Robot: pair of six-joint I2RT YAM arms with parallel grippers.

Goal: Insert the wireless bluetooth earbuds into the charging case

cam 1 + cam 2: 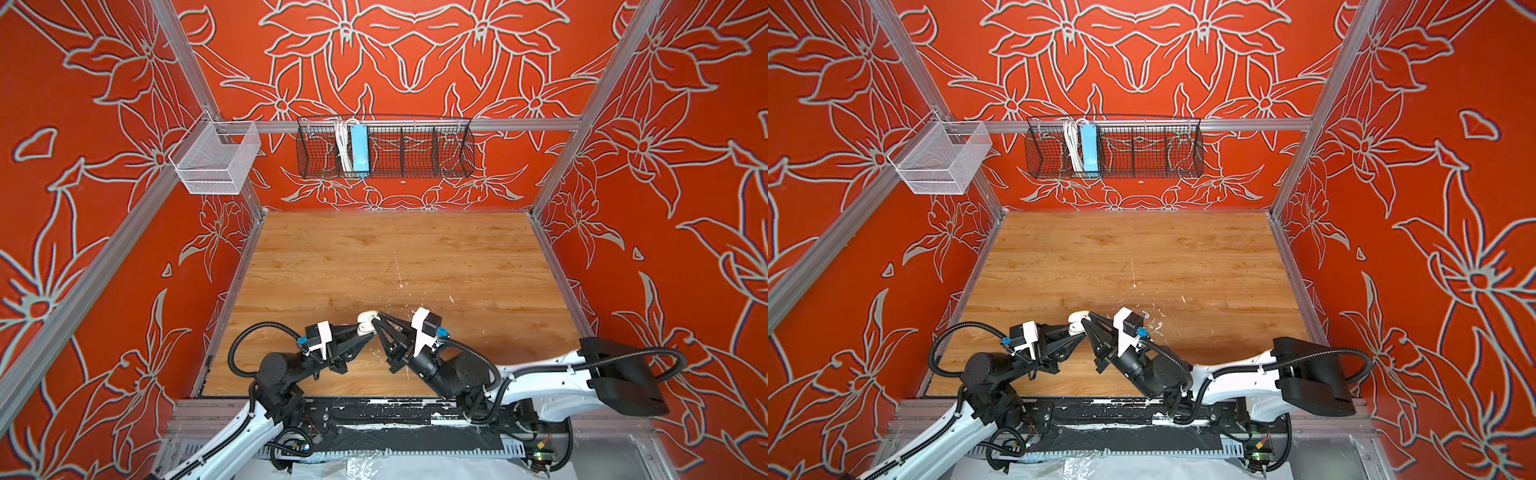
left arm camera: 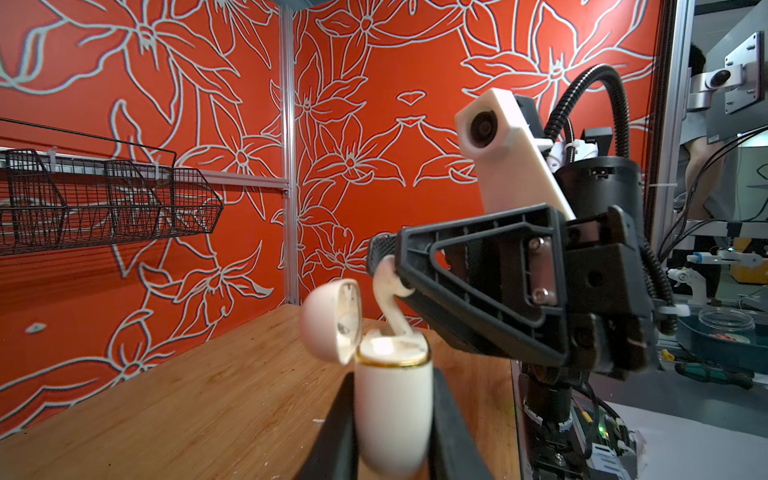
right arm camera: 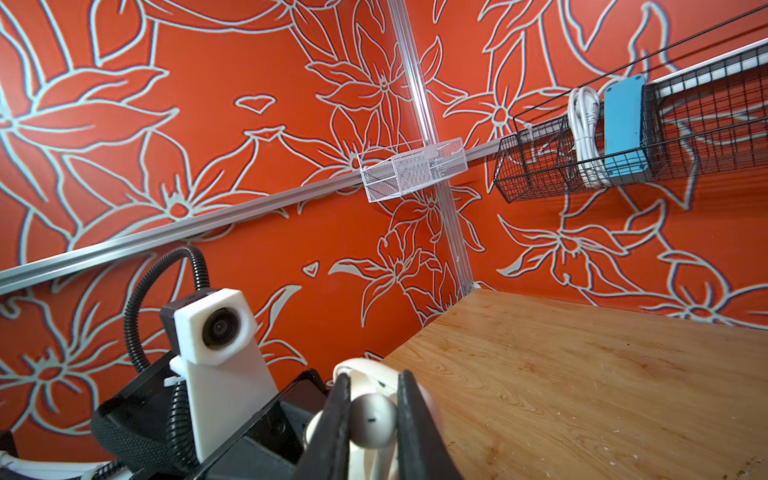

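Red flowered walls are closing in a wooden desk, and over its near edge the two arms are sitting tip to tip. The left fingers are pinching the charging case by its sides, nearly closed on it and holding it upright, with its lid hanging open on the side away from the right fingers.

The right fingers are clamping the rounded head of one earbud and are almost shut around it. The earbud's stem is its long axis. It is pointing down from the right fingers and leaning a little, and its tip is touching or just entering the case's mouth on the side nearest them.

The case is lying directly below the right fingers, so I judge the coming move to be a short push along the stem, with the stem brought upright so that it lines up with its socket.

Something pale is showing in the case's mouth beside the stem. It is too blurred to tell whether that is the second earbud.
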